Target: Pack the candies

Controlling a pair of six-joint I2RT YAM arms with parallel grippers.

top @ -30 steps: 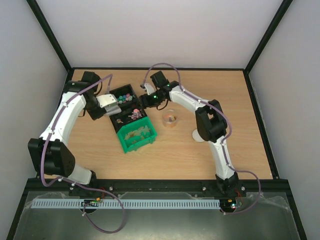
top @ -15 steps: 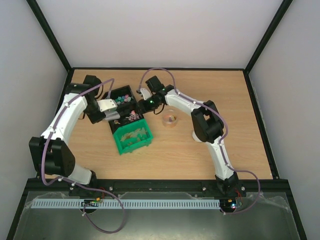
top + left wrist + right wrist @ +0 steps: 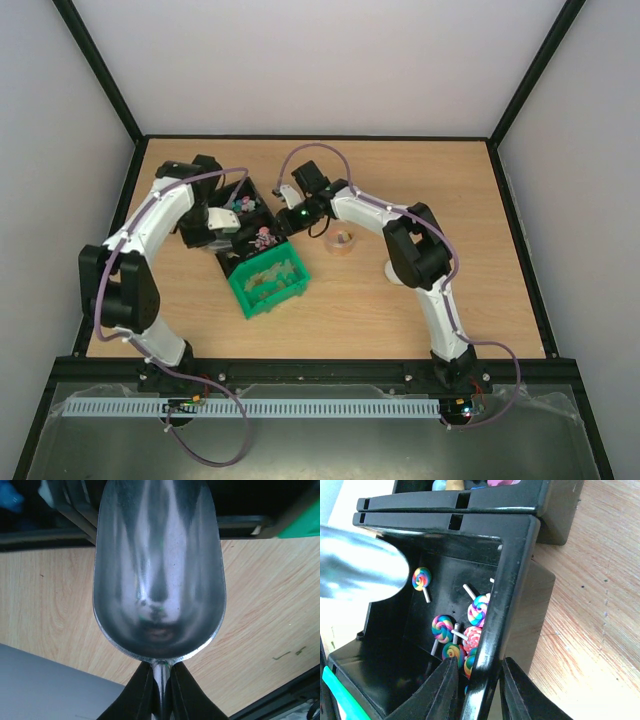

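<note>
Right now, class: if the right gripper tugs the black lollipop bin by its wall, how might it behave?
The black bin looks rigid plastic, so its wall probably won't flex. Sitting flat on the wooden table, it should slide rather than tip. Its few loose lollipops suggest little weight, and they may shift.

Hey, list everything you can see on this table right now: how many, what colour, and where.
Table: one, wooden, under everything.
Green bin: one, green, centre-left, nearest the arm bases.
Pale candies: many, yellowish, in the green bin.
Lollipop bin: one, black, just beyond the green bin.
Lollipops: several, rainbow swirls, inside the lollipop bin.
Far bin: one, black, beyond the lollipop bin.
Mixed candies: several, blue and pink among them, in the far bin.
Cup: one, clear, right of the bins.
Lid: one, white, partly hidden by the right arm.
Scoop: one, metal, empty, left of the bins.
Left gripper: shut on the scoop's handle.
Right gripper: gripping the lollipop bin's wall.
</note>
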